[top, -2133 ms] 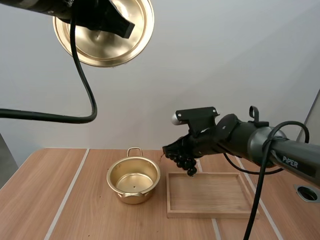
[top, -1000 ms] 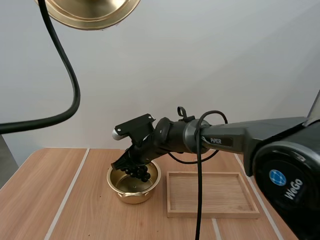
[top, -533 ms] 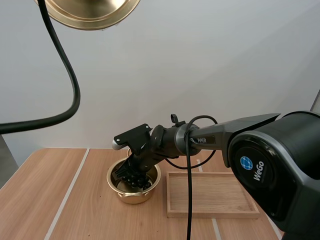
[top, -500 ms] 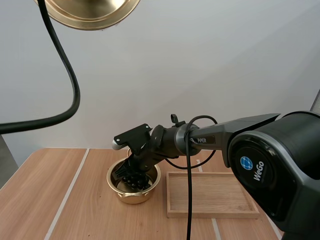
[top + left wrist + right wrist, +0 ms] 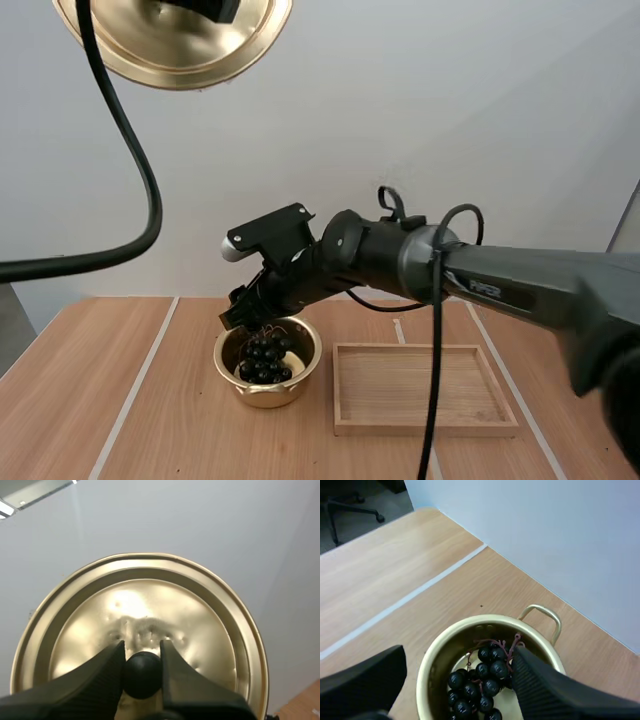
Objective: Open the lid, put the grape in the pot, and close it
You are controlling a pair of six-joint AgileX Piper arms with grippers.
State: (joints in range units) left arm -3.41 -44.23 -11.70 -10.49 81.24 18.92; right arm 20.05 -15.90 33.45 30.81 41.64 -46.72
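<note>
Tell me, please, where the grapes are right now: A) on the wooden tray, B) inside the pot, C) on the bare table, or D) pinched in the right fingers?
B: the grapes lie inside the pot, and the right fingers stand open above them.

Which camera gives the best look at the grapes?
The right wrist view: it looks down into the pot at the grapes, close up. The high view shows them from farther off. The left wrist view faces the lid.

We see bright, even light; soft glare sits on the lid (image 5: pixel 150 615); the pot (image 5: pixel 438 669) seems lightly shadowed inside.
</note>
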